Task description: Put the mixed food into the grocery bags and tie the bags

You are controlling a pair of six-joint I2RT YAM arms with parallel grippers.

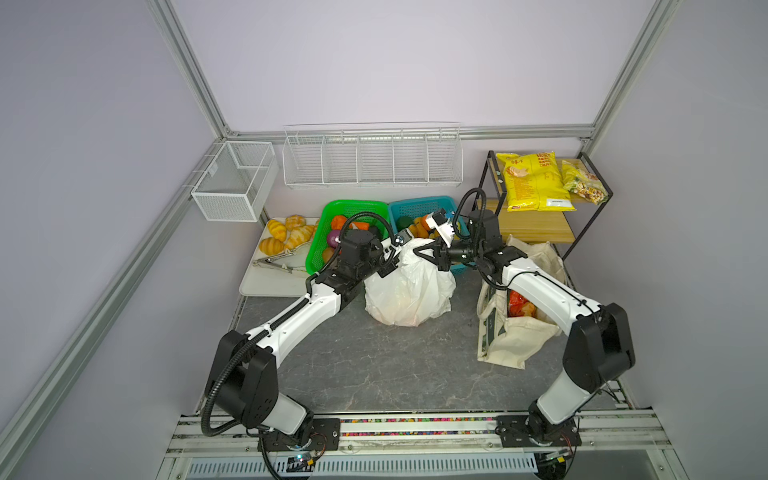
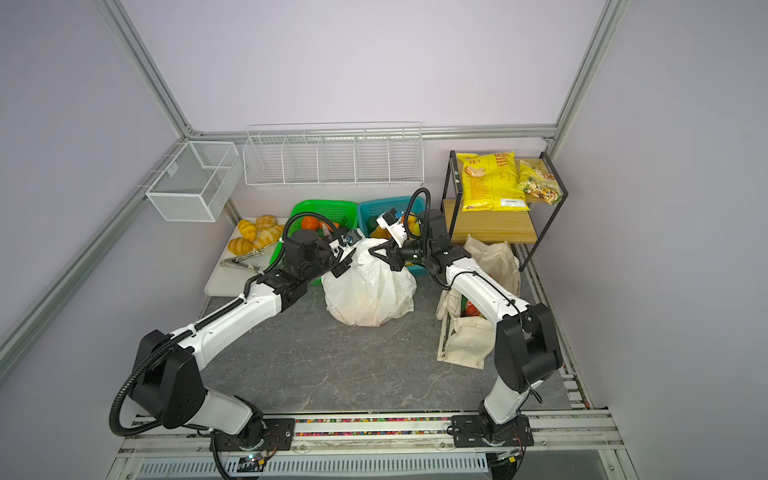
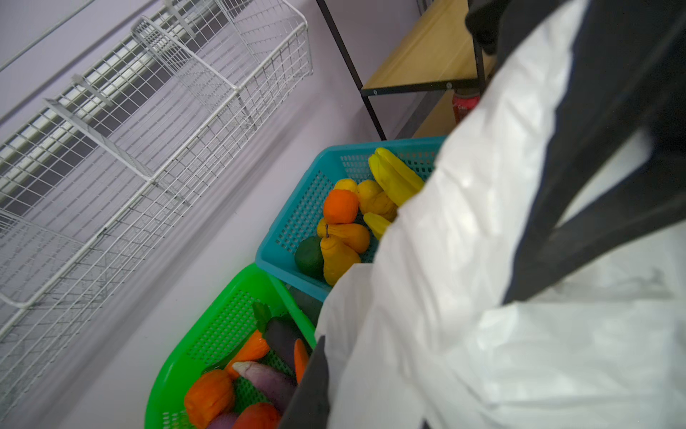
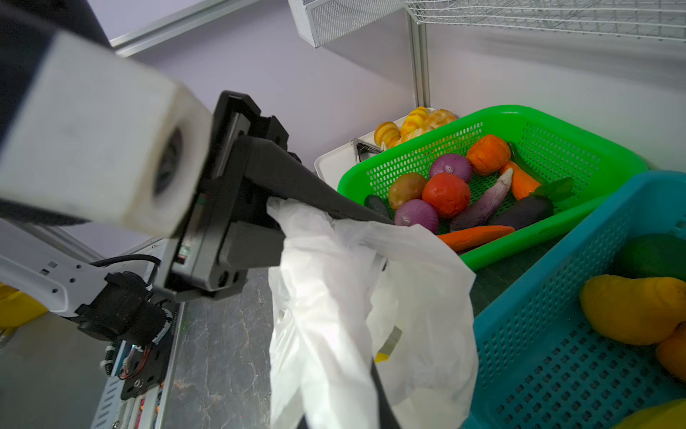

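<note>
Your left gripper (image 1: 390,261) and right gripper (image 1: 424,254) both pinch the top of the filled white plastic bag (image 1: 409,291) mid-table, so its knot seems underway, while the canvas tote (image 1: 515,338) beside it looks untied.

Green basket (image 1: 319,246) behind white bag (image 1: 409,291), tabletop (image 1: 374,365) open

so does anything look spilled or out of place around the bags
The canvas tote looks askew: it is slumped and crumpled, mouth gaping, with red packets showing inside. The white plastic bag sits upright, and nothing seems spilled on the table.
</note>
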